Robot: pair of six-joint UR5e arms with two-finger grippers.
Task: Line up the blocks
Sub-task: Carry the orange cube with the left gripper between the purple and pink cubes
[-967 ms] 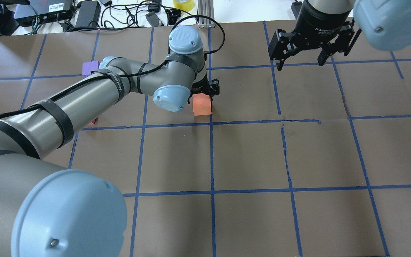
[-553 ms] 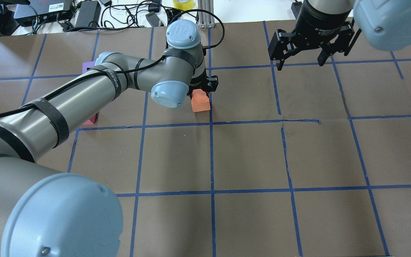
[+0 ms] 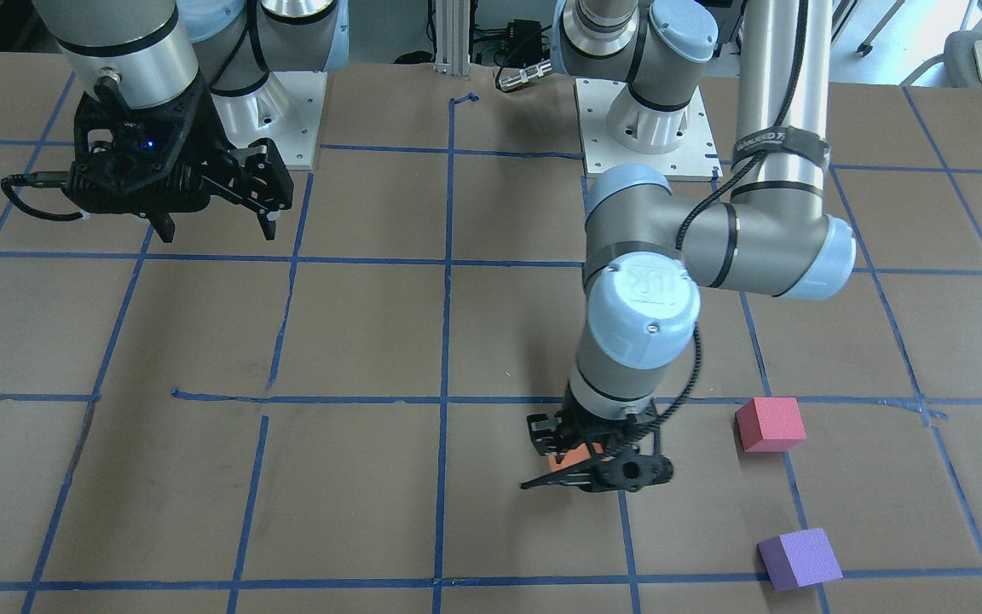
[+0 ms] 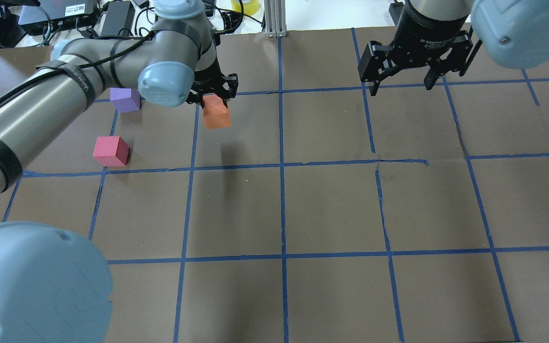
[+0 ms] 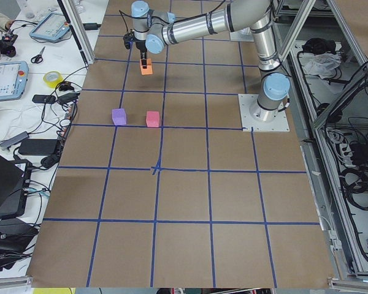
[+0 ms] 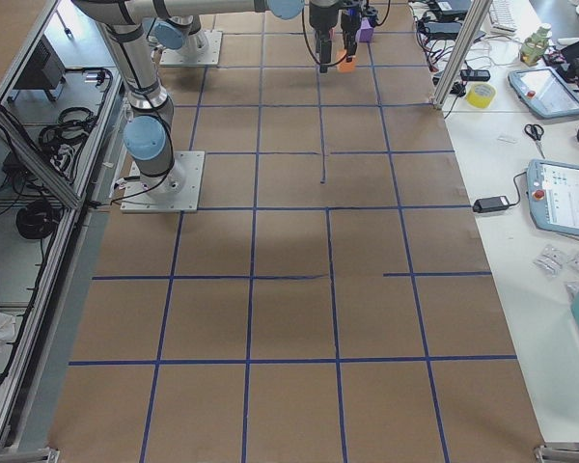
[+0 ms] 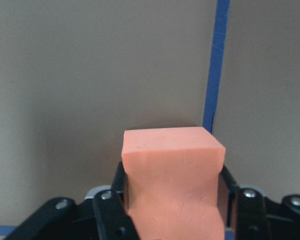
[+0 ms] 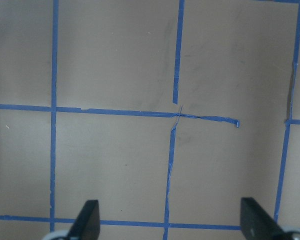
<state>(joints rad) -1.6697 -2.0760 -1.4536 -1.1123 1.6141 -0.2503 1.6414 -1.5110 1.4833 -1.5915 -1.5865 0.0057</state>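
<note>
At the far left of the overhead view, the pinkish red block (image 4: 111, 151) sits on the table (image 4: 331, 209). The table is covered with brown paper and crossed by blue tape (image 4: 283, 209) lines, and this block is close to one line on its near side. A little farther from the robot and slightly to the right is the purple block (image 4: 125, 99). It also rests on the paper, apart from the red one and just beside the left arm (image 4: 65, 90).

More to the right, the left gripper (image 4: 214, 96) holds the orange block (image 4: 216, 114). In the left wrist view its two fingers (image 7: 110, 212) press on opposite sides of the cube, and the foam is squeezed narrower where they grip it. The shadow (image 4: 229, 157) of the block lies apart from it on the paper, so the block hangs above the table, well apart from the other two.

At the far right, the right gripper (image 4: 401, 86) hangs over the table. Its fingers (image 8: 87, 220) are spread wide with nothing between them, and only paper and tape lines show below.
</note>
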